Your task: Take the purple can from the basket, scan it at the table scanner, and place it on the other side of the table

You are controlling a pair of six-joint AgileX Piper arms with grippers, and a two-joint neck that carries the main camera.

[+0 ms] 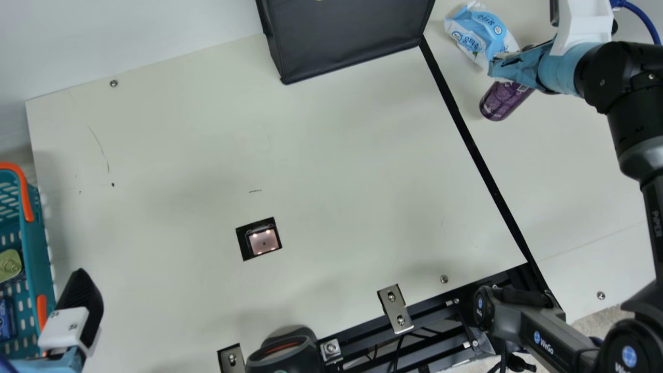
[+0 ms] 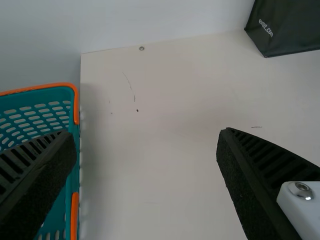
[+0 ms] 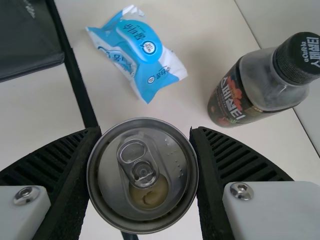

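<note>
Well, the cream table (image 1: 336, 155) has a black bag (image 1: 347, 39) at its far edge and the teal basket (image 1: 39, 243) beside its left edge, where my left gripper (image 1: 82, 305) hangs, fingers spread. On the right-hand side, my right gripper (image 1: 506, 68) pinches the purple can (image 1: 501, 101) near a blue-and-white packet (image 1: 477, 32).

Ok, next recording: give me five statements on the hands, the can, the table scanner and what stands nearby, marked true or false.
1. The right hand grips the can. True.
2. The can is over the table scanner. False: the table scanner is uncovered, and the can is beyond the black strip.
3. The left hand is shut. False: its fingers are spread.
4. The basket is beside the left hand. True.
5. The bottle lies flat. False: it stands upright.
</note>
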